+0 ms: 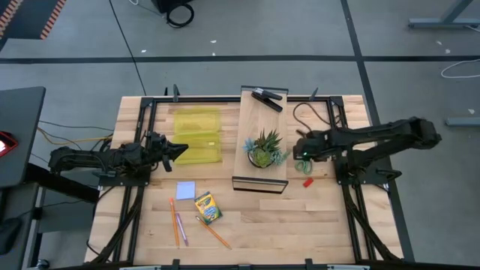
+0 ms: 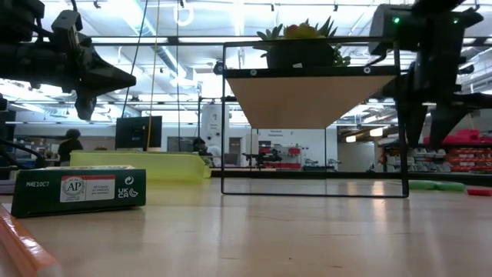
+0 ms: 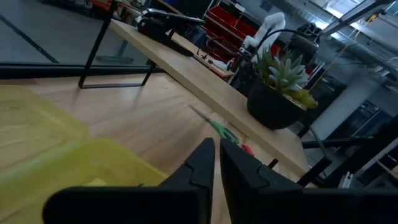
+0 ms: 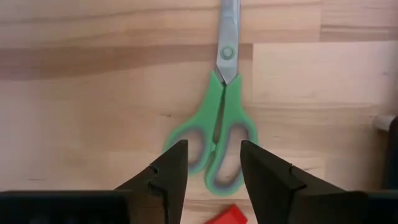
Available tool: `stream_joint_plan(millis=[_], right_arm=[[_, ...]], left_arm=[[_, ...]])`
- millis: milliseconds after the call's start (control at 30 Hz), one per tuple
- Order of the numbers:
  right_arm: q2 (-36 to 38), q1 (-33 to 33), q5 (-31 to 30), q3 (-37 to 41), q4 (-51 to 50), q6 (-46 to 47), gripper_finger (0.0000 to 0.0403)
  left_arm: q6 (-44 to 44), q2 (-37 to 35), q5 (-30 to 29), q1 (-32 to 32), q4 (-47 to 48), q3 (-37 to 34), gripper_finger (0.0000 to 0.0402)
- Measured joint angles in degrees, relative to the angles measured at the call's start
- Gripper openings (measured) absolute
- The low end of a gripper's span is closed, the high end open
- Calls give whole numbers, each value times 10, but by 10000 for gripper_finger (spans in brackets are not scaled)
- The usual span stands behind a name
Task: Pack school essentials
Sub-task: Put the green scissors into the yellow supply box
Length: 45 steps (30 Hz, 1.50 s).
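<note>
My right gripper (image 4: 213,169) is open and hovers above the handles of the green scissors (image 4: 216,134), which lie flat on the table right of the shelf; it touches nothing. The tiny red block (image 4: 227,216) lies just beside them (image 1: 307,182). My left gripper (image 3: 216,167) is shut and hangs in the air over the left edge of the open yellow case (image 1: 196,136). Near the front lie the crayon box (image 1: 208,208), the pale blue pad (image 1: 185,190), and the orange and pink pencils (image 1: 176,222), all flat on the table.
A raised wooden shelf (image 1: 253,124) on a black frame stands mid-table between the arms. It carries the spiky potted plant (image 1: 263,149) and a black stapler (image 1: 268,98). Black rails (image 1: 142,142) run along both sides of the table. Another orange pencil (image 1: 215,233) lies near the front edge.
</note>
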State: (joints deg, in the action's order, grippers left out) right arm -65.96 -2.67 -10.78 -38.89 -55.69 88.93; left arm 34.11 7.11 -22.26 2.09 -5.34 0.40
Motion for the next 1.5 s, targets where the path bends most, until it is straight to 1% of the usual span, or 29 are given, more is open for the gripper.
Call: stream_joint_plan(millis=[133, 233, 333, 567, 733, 933, 1200, 1400, 1500], right_arm=[[-36, 12, 2, 0, 2, 5, 168], [-46, 14, 3, 0, 5, 27, 184], [-47, 14, 2, 10, 24, 37, 190], [-42, 13, 6, 43, 61, 56, 181], [-59, 14, 6, 52, 111, 60, 180], [-102, 24, 10, 54, 112, 72, 177], [-122, 26, 11, 61, 126, 70, 177], [-112, 26, 25, 83, 136, 50, 175], [-98, 25, 36, 86, 119, 28, 164]], left_arm=[[-2, 0, 0, 0, 0, 0, 24], [-2, 0, 0, 0, 0, 0, 25], [-3, 0, 0, 0, 0, 0, 29], [-3, 0, 0, 0, 0, 0, 26], [-3, 0, 0, 0, 0, 0, 21], [-3, 0, 0, 0, 0, 0, 30], [-2, 0, 0, 0, 0, 0, 25], [-2, 0, 0, 0, 0, 0, 27], [-2, 0, 0, 0, 0, 0, 32]])
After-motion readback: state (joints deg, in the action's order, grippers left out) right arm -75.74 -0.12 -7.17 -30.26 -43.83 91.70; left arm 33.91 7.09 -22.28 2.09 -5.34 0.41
